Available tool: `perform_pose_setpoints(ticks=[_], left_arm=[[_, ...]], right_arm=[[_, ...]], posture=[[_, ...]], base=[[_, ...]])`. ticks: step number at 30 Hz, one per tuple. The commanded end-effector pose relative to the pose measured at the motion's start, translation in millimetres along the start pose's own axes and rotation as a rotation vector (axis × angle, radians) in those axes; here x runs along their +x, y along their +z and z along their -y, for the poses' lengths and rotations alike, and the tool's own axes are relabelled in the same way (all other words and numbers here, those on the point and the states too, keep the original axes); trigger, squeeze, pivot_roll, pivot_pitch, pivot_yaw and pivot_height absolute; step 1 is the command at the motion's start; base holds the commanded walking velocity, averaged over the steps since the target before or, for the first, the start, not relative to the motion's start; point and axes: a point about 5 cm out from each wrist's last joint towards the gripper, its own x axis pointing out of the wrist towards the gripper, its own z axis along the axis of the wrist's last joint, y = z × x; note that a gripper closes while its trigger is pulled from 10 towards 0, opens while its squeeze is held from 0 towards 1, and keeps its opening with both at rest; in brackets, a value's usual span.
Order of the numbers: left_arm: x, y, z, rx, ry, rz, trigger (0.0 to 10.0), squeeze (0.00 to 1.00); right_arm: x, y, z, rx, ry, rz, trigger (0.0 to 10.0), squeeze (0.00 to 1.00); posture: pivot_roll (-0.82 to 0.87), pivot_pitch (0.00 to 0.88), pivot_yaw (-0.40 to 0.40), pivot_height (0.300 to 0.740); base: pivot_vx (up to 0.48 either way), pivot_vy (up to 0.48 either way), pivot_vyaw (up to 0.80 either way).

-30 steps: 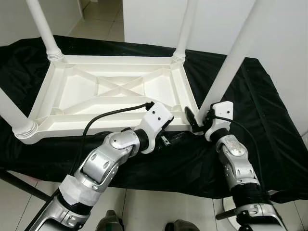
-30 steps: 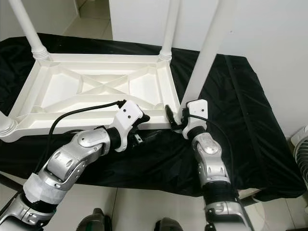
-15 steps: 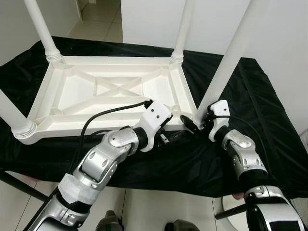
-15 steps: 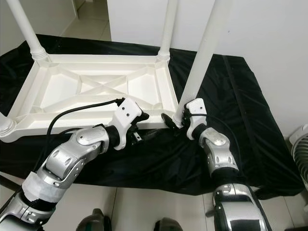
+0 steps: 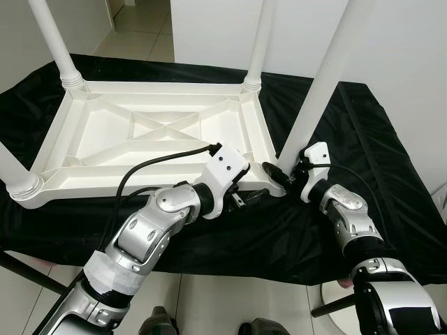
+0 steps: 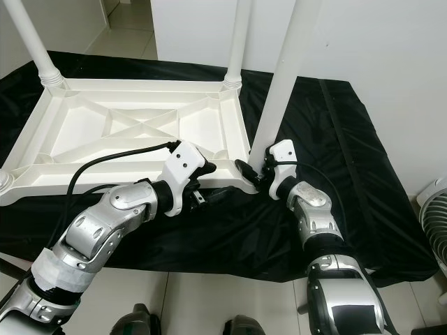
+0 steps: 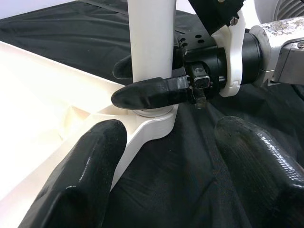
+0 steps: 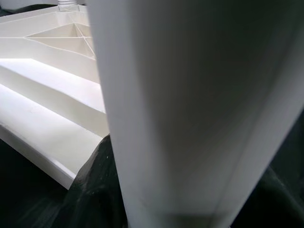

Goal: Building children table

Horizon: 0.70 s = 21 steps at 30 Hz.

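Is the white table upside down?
Yes. The table lies top-down on the black cloth, its legs pointing up.

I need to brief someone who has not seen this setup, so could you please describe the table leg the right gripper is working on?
On the black cloth lies an upside-down white plastic tabletop with round white legs pointing up. The one you want is the white leg at the near corner on the robot's right. Unlike the others, it has the right gripper closed around its base.
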Motion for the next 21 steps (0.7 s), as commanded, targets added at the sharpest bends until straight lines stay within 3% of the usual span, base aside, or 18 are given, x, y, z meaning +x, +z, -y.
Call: perform_pose_setpoints(ticks=[1,5,9,10,11,14,18,20,21], left_arm=[[0.3,1,0.4,0.005,-0.022,-0.009,10.0,0.0],[0.5,1,1.1,0.001,-0.02,-0.005,10.0,0.0],[0.3,1,1.2,0.001,-0.019,-0.004,10.0,0.0],[1.1,1,1.6,-0.001,-0.022,-0.002,10.0,0.0],[2.1,1,2.1,-0.001,-0.025,-0.001,10.0,0.0],[3.2,1,2.6,-0.001,-0.027,0.001,10.0,0.0],[5.7,3,2.2,0.003,-0.035,0.006,10.0,0.0],[5.7,3,2.2,0.003,-0.035,0.006,10.0,0.0],[6.3,3,2.1,0.005,-0.038,0.007,10.0,0.0]], right_arm=[[3.0,-6,-7.1,-0.017,0.044,-0.037,0.0,0.0],[-1.8,-7,4.3,-0.027,-0.171,-0.028,0.0,0.0],[-2.2,-6,7.1,-0.014,-0.236,-0.016,0.0,0.0],[-1.5,-3,7.4,0.027,-0.326,0.012,0.0,0.0],[-1.4,-1,6.5,0.044,-0.406,0.035,0.0,0.0],[-1.9,1,5.6,0.054,-0.477,0.045,0.0,0.0],[-7.6,7,-3.1,0.018,-0.787,0.052,0.0,0.0],[-7.6,7,-3.1,0.018,-0.787,0.052,0.0,0.0],[-8.2,7,-9.8,0.022,-0.849,0.037,0.0,0.0]], posture=[[0.04,0.0,-0.022,0.74],[0.04,0.0,-0.027,0.74],[0.04,0.0,-0.028,0.74],[0.03,0.0,-0.028,0.74],[0.03,0.0,-0.028,0.74],[0.03,0.0,-0.028,0.74],[0.01,0.0,-0.025,0.74],[0.01,0.0,-0.025,0.74],[0.01,0.0,-0.02,0.74]], base=[[0.0,0.0,0.0],[0.0,0.0,0.0],[0.0,0.0,0.0],[0.0,0.0,0.0],[0.0,0.0,0.0],[0.0,0.0,0.0],[0.0,0.0,0.0],[0.0,0.0,0.0],[0.0,0.0,0.0]])
